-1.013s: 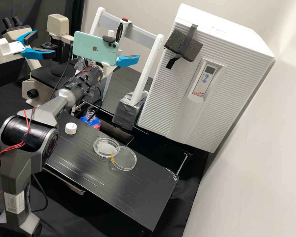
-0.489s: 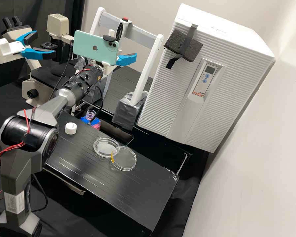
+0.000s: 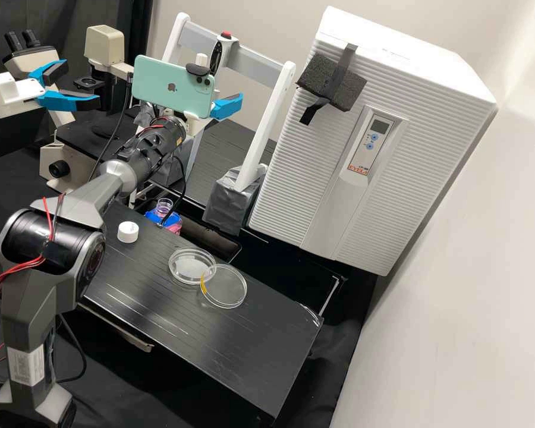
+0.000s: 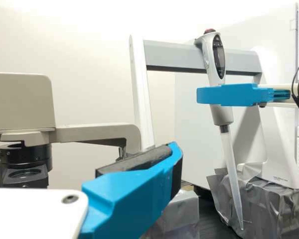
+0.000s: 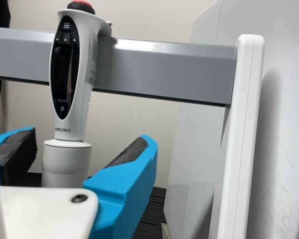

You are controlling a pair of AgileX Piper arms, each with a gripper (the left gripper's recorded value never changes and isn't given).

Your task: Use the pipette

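A white pipette (image 5: 70, 84) with a red top button hangs upright from the grey crossbar of a white stand (image 3: 261, 137). My right gripper (image 5: 70, 162) is open, one blue finger on each side of the pipette's lower body, without clamping it. The left wrist view shows the pipette (image 4: 217, 55) with its long clear tip pointing down and a blue finger of the right gripper across its shaft. In the high view the pipette's head (image 3: 216, 53) shows above a mint phone. My left gripper (image 3: 77, 83) is open and holds nothing, far left by the microscope.
On the black board (image 3: 220, 339) lie two clear petri dishes (image 3: 191, 265) and a white cap (image 3: 128, 232). An uncapped bottle of pink liquid (image 3: 165, 215) stands behind them. A big white ribbed appliance (image 3: 368, 142) fills the right. A microscope (image 3: 65, 154) stands at the back left.
The right gripper's visible blue finger has drawn in slightly toward the pipette. The left gripper has drifted a little down.
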